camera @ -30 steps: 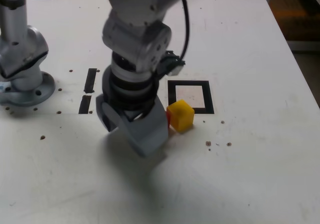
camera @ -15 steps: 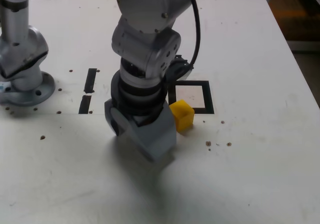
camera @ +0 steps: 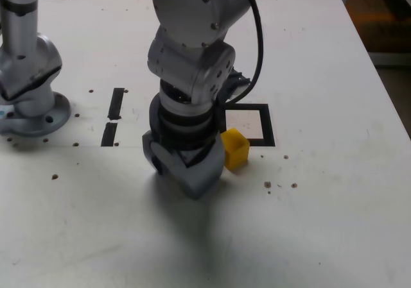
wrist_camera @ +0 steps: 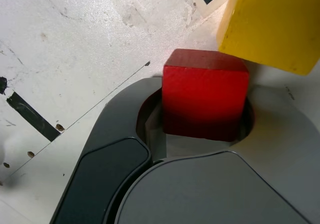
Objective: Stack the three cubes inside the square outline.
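The red cube (wrist_camera: pixel 205 99) fills the hollow between my jaws in the wrist view, and they are closed around it. My gripper (camera: pixel 189 172) points down at the table in the exterior view, where it hides the red cube. The yellow cube (camera: pixel 235 148) stands on the table just to the exterior view's right of the gripper and touches the red cube's far edge (wrist_camera: pixel 272 24). Behind the yellow cube lies the square outline (camera: pixel 270 125) of black tape, with nothing inside it. The green cube is out of view.
Two short black tape strips (camera: pixel 115 103) (camera: pixel 109 134) lie to the exterior view's left of my arm. A second arm's grey base (camera: pixel 29 102) stands at the far left. Dark specks (camera: pixel 268 185) dot the white table. The table's edge (camera: pixel 385 83) runs along the right.
My gripper has shifted toward the exterior view's right, up to the yellow cube, and its jaws have gone from wide open to shut. The red cube's edge no longer shows in the exterior view.
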Motion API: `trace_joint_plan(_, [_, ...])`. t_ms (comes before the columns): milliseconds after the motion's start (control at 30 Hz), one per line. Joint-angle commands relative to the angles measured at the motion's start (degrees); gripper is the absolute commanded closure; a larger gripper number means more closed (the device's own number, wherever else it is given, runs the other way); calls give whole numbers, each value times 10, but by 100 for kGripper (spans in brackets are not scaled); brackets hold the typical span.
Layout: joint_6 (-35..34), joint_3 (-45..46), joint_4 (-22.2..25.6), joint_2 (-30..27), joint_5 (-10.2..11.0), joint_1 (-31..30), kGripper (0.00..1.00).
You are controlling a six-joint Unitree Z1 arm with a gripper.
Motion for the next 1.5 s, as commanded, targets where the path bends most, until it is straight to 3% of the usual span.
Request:
trace_joint_plan(0, [-3, 1, -5, 4, 1, 0, 76])
trace_joint_plan(267, [-23, 15, -7, -8, 3, 0, 81])
trace_joint_plan(533, [-62, 54, 39, -82, 8, 10, 81])
trace_joint_plan(833, [-76, 57, 64, -149, 9, 73, 81])
trace_joint_plan(1133, [-76, -22, -1, -125, 19, 145, 81])
trace_joint_plan(1467, [-76, -85, -48, -54, 9, 210, 81])
